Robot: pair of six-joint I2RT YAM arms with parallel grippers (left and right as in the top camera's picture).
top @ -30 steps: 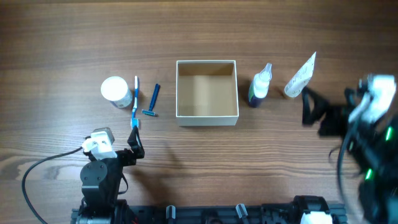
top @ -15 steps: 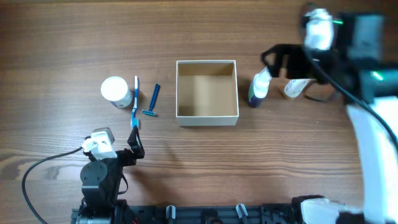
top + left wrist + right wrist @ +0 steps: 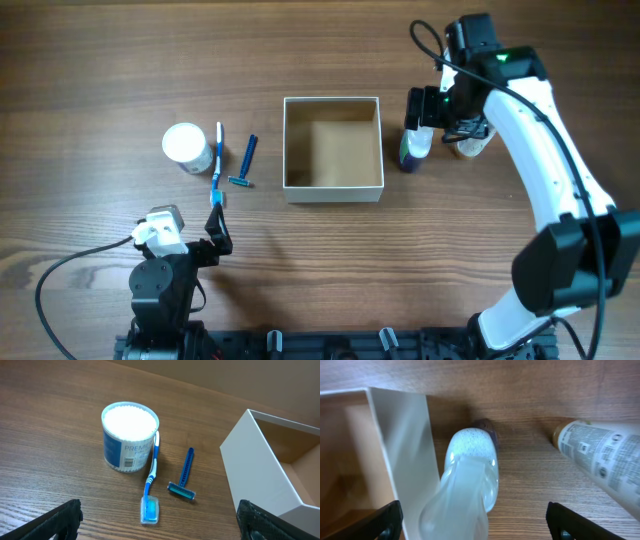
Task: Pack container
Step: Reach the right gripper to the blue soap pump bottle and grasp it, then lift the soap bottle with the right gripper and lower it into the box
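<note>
Overhead: right gripper [image 3: 431, 112] has moved over the spray bottle [image 3: 412, 151]

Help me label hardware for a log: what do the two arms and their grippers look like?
The right arm has white shells, black joints, a green light and looping black cables. The left arm is black with a white wrist block and a black cable trailing away. Both have black fingers.
</note>
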